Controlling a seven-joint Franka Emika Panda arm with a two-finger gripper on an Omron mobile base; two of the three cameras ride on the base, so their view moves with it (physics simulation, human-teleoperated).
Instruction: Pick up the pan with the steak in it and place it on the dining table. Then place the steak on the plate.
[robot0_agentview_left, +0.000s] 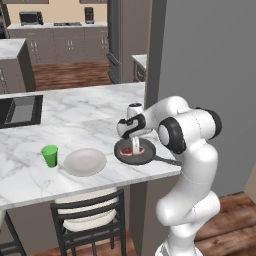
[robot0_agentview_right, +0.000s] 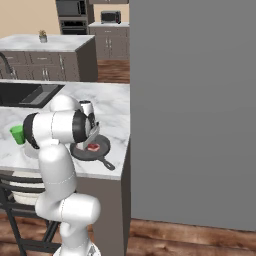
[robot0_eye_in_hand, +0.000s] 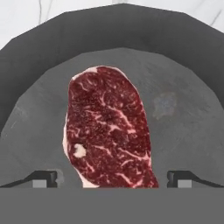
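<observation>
The dark grey pan (robot0_agentview_left: 148, 155) (robot0_agentview_right: 99, 148) (robot0_eye_in_hand: 179, 127) rests on the dining table (robot0_agentview_left: 75, 120) near its right end, with its handle (robot0_agentview_right: 107, 164) pointing toward the table edge. The red marbled steak (robot0_agentview_left: 128, 151) (robot0_agentview_right: 93, 147) (robot0_eye_in_hand: 109, 127) lies flat in the pan. My gripper (robot0_agentview_left: 136, 147) (robot0_agentview_right: 92, 141) (robot0_eye_in_hand: 113, 179) points down just above the steak and is open. Its fingertips (robot0_eye_in_hand: 43, 178) stand wide apart, one on each side of the meat. The pale round plate (robot0_agentview_left: 85, 161) sits on the table to the left of the pan.
A small green cup (robot0_agentview_left: 49, 155) (robot0_agentview_right: 18, 134) stands left of the plate. A dark sink (robot0_agentview_left: 20, 110) is set into the table's far left. A dark chair (robot0_agentview_left: 90, 215) stands under the front edge. A grey wall (robot0_agentview_left: 210, 60) rises right of the table.
</observation>
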